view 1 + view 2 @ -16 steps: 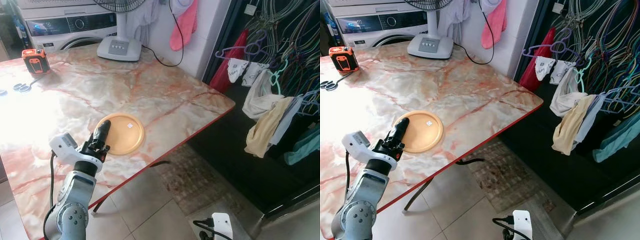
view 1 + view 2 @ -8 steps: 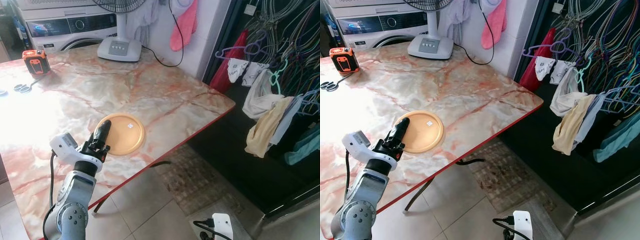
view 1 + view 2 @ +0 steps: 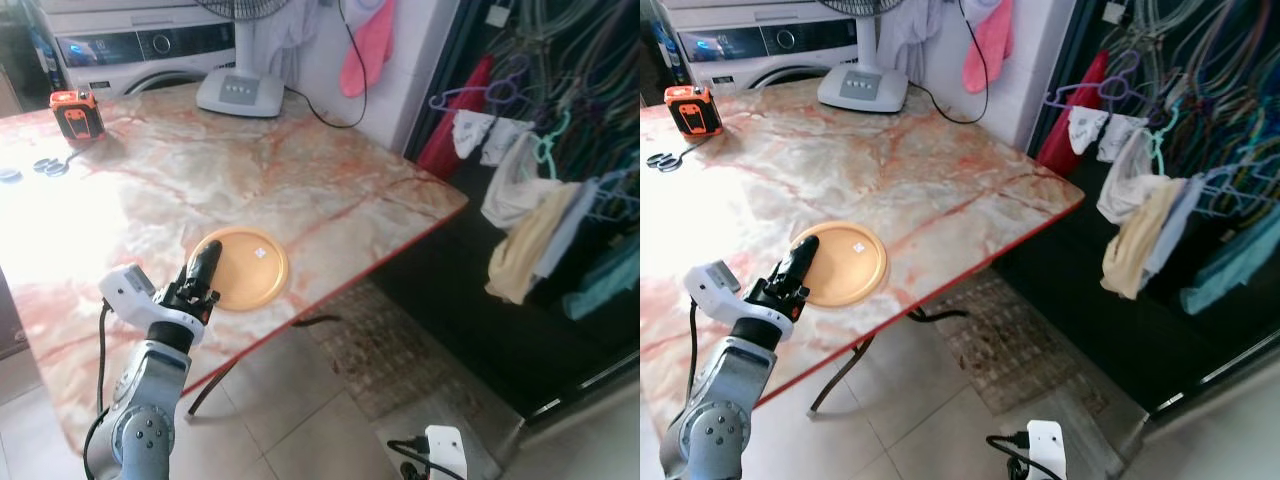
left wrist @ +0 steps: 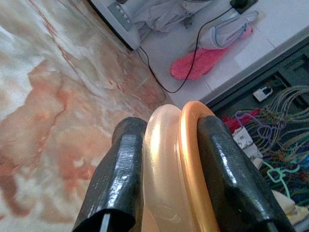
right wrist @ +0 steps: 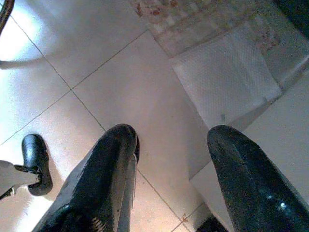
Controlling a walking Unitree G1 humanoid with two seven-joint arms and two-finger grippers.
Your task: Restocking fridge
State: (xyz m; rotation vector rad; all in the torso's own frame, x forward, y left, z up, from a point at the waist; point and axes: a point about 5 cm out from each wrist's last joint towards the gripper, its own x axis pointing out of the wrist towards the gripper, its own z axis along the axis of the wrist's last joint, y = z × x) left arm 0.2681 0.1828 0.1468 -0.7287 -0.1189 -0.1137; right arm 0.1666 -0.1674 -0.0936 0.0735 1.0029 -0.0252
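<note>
Clear of the marble table [image 3: 330, 200], the left gripper [image 3: 203, 268] clamps the orange plate's [image 3: 245, 268] nine-o'clock rim, holding it up, while the right gripper [image 5: 169, 159] hangs spread over floor tiles.

Big marble-look table [image 3: 300, 190] with pinkish-red veining and a red edge. The orange plate [image 3: 245, 268] is held up off it, and the left gripper [image 4: 166, 159] has its two fingers pinched on the plate's rim. Well beyond the gripper, at the far side, a fan's white base [image 3: 240, 96] stands on the top with its black cord trailing off. Far off to the gripper's left there's an orange and black tape measure [image 3: 77, 111] and, near it, a pair of scissors [image 3: 665, 158].
</note>
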